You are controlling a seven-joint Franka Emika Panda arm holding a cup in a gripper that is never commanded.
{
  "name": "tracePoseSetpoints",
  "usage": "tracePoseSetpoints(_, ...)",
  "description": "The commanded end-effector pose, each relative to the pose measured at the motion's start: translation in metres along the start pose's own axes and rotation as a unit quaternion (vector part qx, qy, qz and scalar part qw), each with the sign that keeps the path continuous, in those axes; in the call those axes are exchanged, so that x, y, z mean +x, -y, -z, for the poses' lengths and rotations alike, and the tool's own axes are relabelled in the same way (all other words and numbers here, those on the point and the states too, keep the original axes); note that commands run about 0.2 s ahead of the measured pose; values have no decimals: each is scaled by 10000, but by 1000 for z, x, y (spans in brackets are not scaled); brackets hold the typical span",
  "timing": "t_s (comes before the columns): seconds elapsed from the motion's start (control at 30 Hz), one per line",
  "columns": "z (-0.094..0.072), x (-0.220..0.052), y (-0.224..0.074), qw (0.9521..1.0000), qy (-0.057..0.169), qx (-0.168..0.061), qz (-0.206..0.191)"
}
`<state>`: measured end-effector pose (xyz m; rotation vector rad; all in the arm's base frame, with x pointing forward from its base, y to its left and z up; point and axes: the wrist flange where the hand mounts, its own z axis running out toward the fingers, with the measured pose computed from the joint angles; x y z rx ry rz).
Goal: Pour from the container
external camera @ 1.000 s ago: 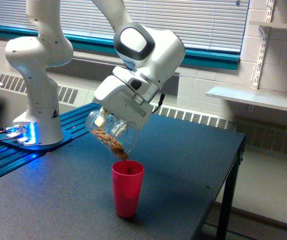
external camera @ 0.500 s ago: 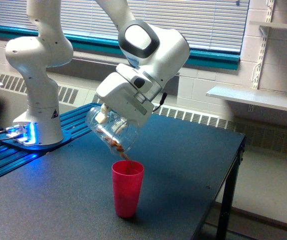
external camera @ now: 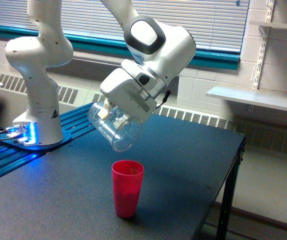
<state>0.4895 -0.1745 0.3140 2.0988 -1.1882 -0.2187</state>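
Observation:
The container (external camera: pixel 114 127), a clear wide-mouthed plastic cup, hangs tilted mouth-down above the table, with nothing visible inside it. My gripper (external camera: pixel 108 111) is shut on its upper part, mostly hidden behind the white hand housing. Directly below and slightly toward the exterior view's right stands an upright red cup (external camera: pixel 127 187) on the dark table (external camera: pixel 183 165). A gap of air separates the container's rim from the red cup's rim.
The arm's white base (external camera: pixel 37 85) stands on a blue-lit rail at the exterior view's left. The table's edge (external camera: pixel 236 160) drops off at the exterior view's right. A white wall shelf (external camera: pixel 256 97) and radiator sit behind.
The brown pieces that lay in the container have left it and it now looks empty. The container has risen a little, away from the red cup.

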Motion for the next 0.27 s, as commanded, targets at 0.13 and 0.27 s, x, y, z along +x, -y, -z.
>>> tracePoseSetpoints(0.13, -1, 1, -1, 9998, 107, 10, 177)
tracePoseSetpoints(0.27, -3, 1, -2, 9998, 113, 27, 186)
